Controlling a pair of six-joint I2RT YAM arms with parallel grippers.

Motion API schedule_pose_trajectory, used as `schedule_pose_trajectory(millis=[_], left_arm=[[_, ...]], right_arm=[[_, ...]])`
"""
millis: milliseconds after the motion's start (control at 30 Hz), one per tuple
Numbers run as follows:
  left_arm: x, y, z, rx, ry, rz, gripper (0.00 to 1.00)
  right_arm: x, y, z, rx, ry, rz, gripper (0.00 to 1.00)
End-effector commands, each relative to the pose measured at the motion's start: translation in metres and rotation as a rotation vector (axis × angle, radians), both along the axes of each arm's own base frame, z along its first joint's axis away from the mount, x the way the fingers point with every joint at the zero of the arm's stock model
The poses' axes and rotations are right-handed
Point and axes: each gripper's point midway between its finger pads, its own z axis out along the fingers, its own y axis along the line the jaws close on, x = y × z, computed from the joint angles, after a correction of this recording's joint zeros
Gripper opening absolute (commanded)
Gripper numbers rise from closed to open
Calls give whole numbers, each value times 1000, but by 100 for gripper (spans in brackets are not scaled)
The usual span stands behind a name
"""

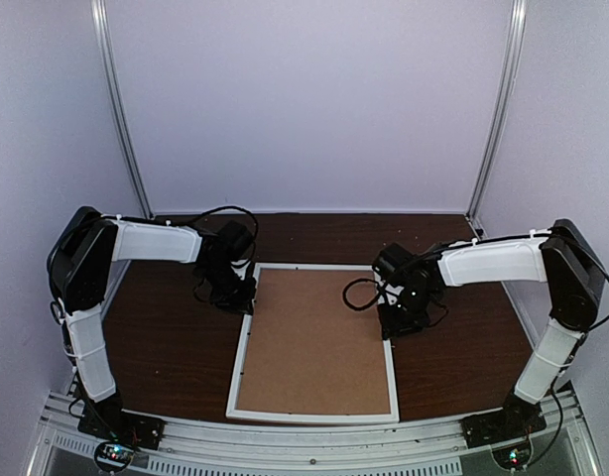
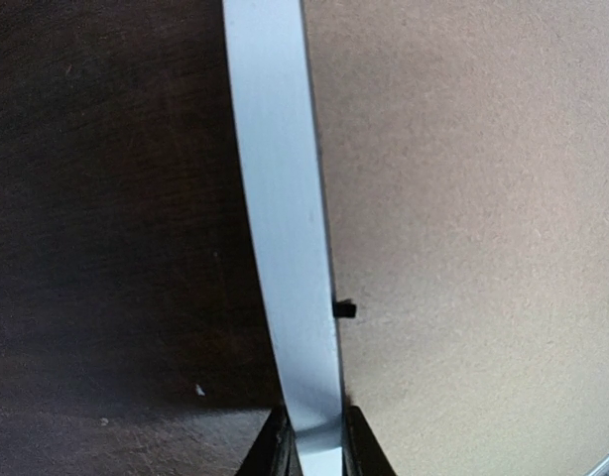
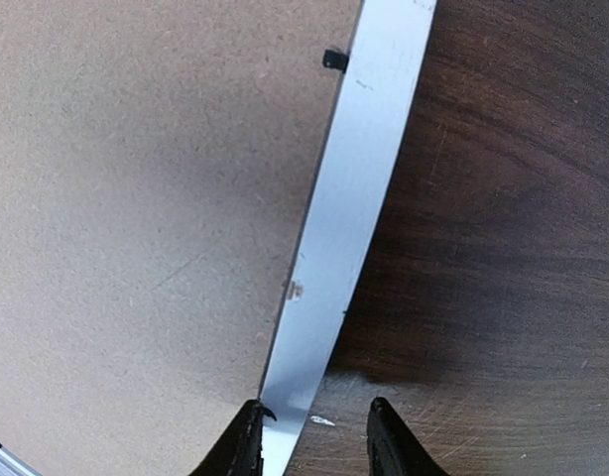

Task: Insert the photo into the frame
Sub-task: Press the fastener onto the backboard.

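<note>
Left gripper (image 2: 314, 451): narrow, its two dark fingers (image 2: 270, 458) pressed against either side of the frame's left long rail, gripping it near the far left corner.
Right gripper (image 3: 314, 441): partly spread, straddling the frame's right long rail near its middle. One finger (image 3: 243, 446) touches the rail's inner edge; the other stands clear of the outer edge, over bare wood.
Frame (image 1: 314, 414) position: flat on the table, back side up, between the two arms, with its near short rail close to the table's near edge.
Frame axis: the long axis runs from the arm bases toward the back wall. The short rails lie across, left to right, and the sides sit roughly square with the table edges.
Frame material: thin, smooth white rails, faintly glossy, with a small scuff on the right rail just ahead of the gripper.
Backing board (image 1: 319, 342): plain brown fibreboard, matte and finely speckled, rectangular, filling the frame's opening from rail to rail.
Tabs (image 2: 345, 309): small black tabs on the inner edge of each long rail, lying over the board's margin.
Table (image 1: 166, 347): dark brown wood-grain surface with fine scratches, showing on all sides of the frame.
</note>
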Motion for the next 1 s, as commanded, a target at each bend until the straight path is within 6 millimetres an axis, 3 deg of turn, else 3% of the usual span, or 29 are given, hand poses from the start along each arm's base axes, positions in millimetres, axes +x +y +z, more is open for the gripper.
schedule_pose_trajectory(millis=[0,267,467,633,967], left_arm=[[4,-3,-11,4,-32,-15,17],[3,-2,-12,6,-28,-15,17],[5,-2,-9,4,-37,-13,17],[5,-3,-8,2,-39,-13,17],[6,-3,-6,3,-46,-15,18]], right_arm=[[-11,18,-18,11,43,27,37],[-15,24,-25,6,56,39,36],[-5,32,9,54,-7,56,40],[-6,27,27,54,-36,55,47],[-28,12,12,65,8,32,48]])
